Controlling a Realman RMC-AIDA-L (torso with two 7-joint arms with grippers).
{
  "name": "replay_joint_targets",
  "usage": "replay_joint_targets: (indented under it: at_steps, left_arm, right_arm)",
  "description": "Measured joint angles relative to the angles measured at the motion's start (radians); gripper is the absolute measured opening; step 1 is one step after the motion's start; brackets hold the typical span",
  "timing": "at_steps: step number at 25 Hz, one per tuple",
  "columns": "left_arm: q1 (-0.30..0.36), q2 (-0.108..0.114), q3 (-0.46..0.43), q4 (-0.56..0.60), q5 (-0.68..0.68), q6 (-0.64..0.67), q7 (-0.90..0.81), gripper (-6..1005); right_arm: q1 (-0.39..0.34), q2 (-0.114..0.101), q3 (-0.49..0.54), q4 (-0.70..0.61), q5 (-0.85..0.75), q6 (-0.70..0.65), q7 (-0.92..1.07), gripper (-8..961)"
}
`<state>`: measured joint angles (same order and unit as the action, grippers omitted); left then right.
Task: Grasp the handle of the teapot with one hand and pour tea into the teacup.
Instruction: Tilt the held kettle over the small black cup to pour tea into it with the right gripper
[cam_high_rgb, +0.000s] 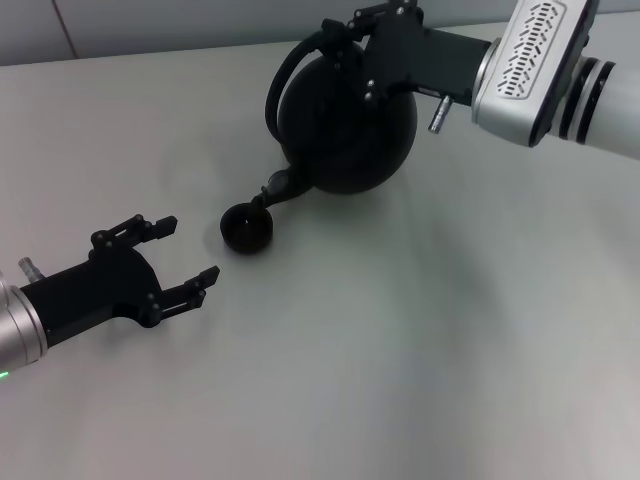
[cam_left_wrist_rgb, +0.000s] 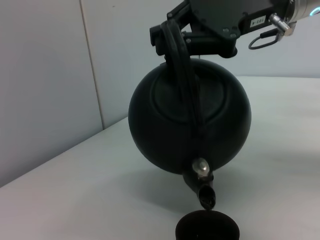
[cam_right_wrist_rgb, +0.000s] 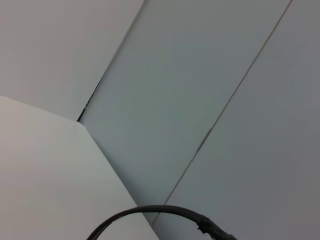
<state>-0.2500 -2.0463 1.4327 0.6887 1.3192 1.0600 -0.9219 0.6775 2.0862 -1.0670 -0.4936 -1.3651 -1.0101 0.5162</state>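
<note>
The right gripper (cam_high_rgb: 345, 42) has its fingers clenched on the handle (cam_high_rgb: 283, 72), holding the teapot (cam_high_rgb: 350, 130) tipped at the top middle of the head view. Its spout hangs just over the teacup (cam_high_rgb: 246, 229) on the table (cam_high_rgb: 420, 350). The left gripper (cam_high_rgb: 183, 256) waits at the lower left, fingers spread and holding nothing.

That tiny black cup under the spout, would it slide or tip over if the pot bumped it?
Probably it would slide. The teacup looks small and light beside the teapot, stands free on the smooth table, and the left gripper stays open beside it, not steadying it. Its low bowl shape suggests skidding rather than tipping, though that is a guess.
</note>
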Motion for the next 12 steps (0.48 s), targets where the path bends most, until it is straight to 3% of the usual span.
replay_joint_targets:
  at_steps: [12]
  left_arm:
    - [0.000,0.000,0.000,0.000,0.000,-0.002,0.001,801]
  right_arm:
    - [-0.001,0.002,-0.011,-0.009,0.012,0.005,0.041,107]
